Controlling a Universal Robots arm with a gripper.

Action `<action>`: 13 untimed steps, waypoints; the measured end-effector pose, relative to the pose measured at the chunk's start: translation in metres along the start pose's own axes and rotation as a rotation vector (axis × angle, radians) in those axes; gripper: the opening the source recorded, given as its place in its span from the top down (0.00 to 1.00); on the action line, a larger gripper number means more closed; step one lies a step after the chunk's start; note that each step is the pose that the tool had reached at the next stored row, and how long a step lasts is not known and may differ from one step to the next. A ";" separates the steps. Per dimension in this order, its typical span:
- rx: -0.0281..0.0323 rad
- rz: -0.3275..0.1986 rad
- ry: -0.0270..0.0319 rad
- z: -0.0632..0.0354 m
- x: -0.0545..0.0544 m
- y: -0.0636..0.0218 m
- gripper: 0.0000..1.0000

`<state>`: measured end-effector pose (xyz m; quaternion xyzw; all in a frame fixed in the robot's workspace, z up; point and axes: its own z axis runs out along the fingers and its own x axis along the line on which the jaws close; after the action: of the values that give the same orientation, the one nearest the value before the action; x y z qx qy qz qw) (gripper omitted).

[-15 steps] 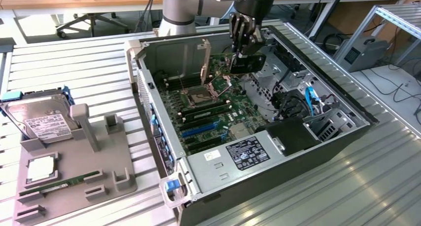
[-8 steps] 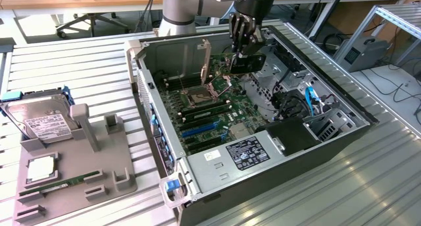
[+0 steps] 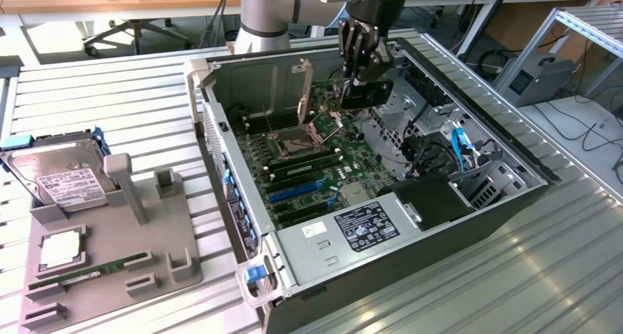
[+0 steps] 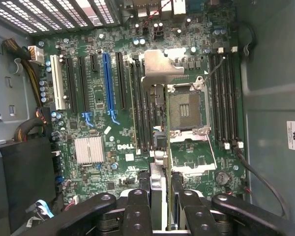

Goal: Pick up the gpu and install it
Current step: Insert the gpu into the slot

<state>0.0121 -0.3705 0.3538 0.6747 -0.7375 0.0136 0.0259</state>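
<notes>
The gpu (image 3: 367, 97) is held clamped in the end effector (image 3: 358, 71) inside the open computer case (image 3: 292, 254), over the motherboard (image 3: 322, 166) near the processor socket (image 4: 185, 110), on a metal table (image 3: 486, 276).

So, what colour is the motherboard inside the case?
Green. The motherboard shows best in the wrist view.

Dull grey sheet metal is being noted on the computer case (image 3: 311, 265). Inside the case, a glossy green motherboard (image 4: 118, 123), a finned bare-metal heatsink (image 4: 89, 150), the matt black gripper (image 4: 161, 211) and the silvery metal edge of the gpu (image 4: 158, 184) are being recorded. Beside the case, a matt grey plastic tray (image 3: 107, 261) is being observed.
</notes>
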 end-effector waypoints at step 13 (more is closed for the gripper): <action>0.0012 -0.021 0.0004 0.0000 0.000 0.0000 0.73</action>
<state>0.0121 -0.3705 0.3537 0.6823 -0.7304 0.0138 0.0257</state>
